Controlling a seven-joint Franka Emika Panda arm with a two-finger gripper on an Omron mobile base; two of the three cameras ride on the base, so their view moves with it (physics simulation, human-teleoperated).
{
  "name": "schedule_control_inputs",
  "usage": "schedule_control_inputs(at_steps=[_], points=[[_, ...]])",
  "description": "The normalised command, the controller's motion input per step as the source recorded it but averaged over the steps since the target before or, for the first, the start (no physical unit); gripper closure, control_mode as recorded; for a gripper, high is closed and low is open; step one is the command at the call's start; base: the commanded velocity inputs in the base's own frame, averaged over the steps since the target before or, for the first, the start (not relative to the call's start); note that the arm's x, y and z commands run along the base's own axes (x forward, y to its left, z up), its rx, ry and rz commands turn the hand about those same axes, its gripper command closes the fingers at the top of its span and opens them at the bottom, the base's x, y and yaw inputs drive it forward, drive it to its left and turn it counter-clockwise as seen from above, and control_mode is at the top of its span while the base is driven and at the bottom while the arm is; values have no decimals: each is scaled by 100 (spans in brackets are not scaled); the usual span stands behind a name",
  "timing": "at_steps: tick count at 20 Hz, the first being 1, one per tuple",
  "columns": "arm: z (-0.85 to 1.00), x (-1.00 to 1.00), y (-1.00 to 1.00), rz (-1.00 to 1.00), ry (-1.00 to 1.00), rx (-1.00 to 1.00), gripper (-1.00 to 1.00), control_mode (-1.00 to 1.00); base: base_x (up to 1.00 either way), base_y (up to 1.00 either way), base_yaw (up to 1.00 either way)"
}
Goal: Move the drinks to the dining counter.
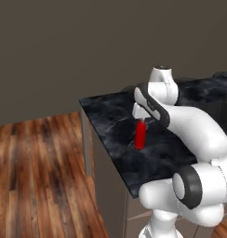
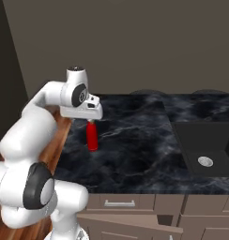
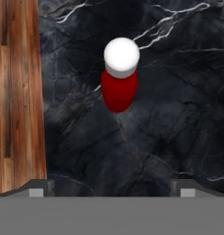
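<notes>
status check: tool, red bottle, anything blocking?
Tool open, empty, directly above the cap. Red bottle upright on black marble counter, near its wood-floor edge, not gripped. Nothing around the bottle in the way.

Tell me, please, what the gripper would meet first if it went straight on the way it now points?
Probably the black marble countertop: the open gripper points down just beside the upright red bottle, whose white cap sits off the centre line. Depth is unclear, so it might graze the cap.

2 base views flank counter (image 1: 110,121); hand view looks down.
</notes>
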Motion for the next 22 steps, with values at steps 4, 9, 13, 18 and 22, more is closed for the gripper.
schedule_control_inputs(at_steps=[4, 9, 13, 18, 22], points=[[0, -41, 0, 0, -14, 0, -100, -100, 0, 0, 0], [0, -43, 0, 0, -5, 0, -100, -100, 0, 0, 0], [0, -52, 0, 0, -5, 0, -100, -100, 0, 0, 0], [5, -45, 0, 0, -4, 0, -100, -100, 0, 0, 0], [23, -39, 0, 0, 0, 0, -100, -100, 0, 0, 0]])
